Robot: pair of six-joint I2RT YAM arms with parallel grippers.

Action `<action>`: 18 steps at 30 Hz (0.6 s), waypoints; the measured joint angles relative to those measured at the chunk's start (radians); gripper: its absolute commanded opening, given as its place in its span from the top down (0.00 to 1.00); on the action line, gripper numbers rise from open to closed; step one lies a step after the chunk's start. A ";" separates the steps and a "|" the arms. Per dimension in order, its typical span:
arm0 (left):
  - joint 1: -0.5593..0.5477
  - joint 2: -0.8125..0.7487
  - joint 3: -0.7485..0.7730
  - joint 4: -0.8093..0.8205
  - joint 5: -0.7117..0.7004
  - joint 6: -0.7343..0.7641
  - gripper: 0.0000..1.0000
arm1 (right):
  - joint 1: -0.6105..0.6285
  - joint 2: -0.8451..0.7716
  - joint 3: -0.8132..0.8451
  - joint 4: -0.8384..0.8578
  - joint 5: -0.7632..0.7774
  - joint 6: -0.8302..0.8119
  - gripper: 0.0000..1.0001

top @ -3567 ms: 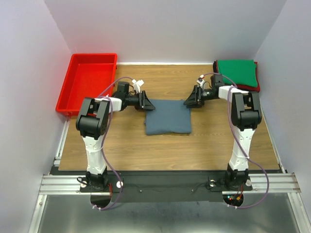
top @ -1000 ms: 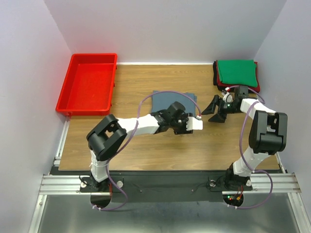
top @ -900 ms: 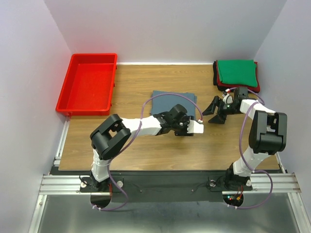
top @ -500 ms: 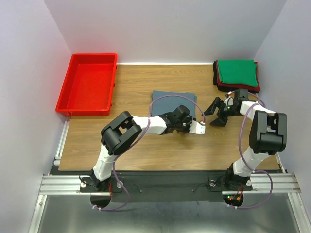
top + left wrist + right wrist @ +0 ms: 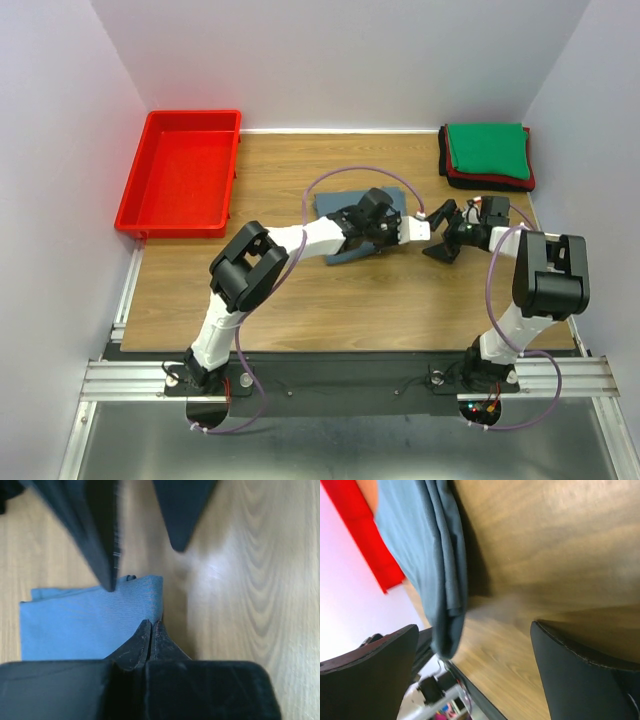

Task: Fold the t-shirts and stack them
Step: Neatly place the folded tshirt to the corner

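Observation:
A slate blue-grey t-shirt [image 5: 345, 207] lies folded at the table's middle, its near edge rumpled. My left gripper [image 5: 400, 236] reaches across it and is shut on its near right corner. In the left wrist view the closed tips [image 5: 151, 623] pinch the edge of the blue cloth [image 5: 85, 625]. My right gripper [image 5: 436, 232] stands open just right of that corner, nothing between its fingers [image 5: 375, 670]. The right wrist view shows the shirt's layered edge [image 5: 437, 565] ahead of it. A stack of folded t-shirts, green [image 5: 487, 147] over red [image 5: 495, 183], sits at the far right.
A red plastic tray [image 5: 130, 205] stands at the far left. The left arm's cable [image 5: 345, 180] arches over the blue-grey shirt. Both grippers are close together right of the table's centre, with bare wood [image 5: 380, 300] nearer the arm bases.
The left gripper has shut on the shirt's near right corner, and the near edge is now rumpled. The right gripper has opened wider and moved slightly right.

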 measured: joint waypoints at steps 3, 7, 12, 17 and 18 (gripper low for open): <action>0.026 0.000 0.027 -0.008 0.035 -0.051 1.00 | 0.019 0.000 -0.026 0.116 0.013 0.077 0.00; 0.043 0.000 0.045 -0.030 0.064 -0.093 1.00 | 0.066 0.010 -0.049 0.253 0.046 0.172 0.02; 0.043 0.000 0.058 -0.048 0.087 -0.118 1.00 | 0.143 0.099 -0.016 0.402 0.109 0.243 0.16; 0.046 0.000 0.058 -0.060 0.106 -0.126 1.00 | 0.188 0.205 0.082 0.475 0.163 0.276 0.23; 0.050 0.000 0.059 -0.063 0.111 -0.127 1.00 | 0.196 0.226 0.105 0.486 0.173 0.282 0.24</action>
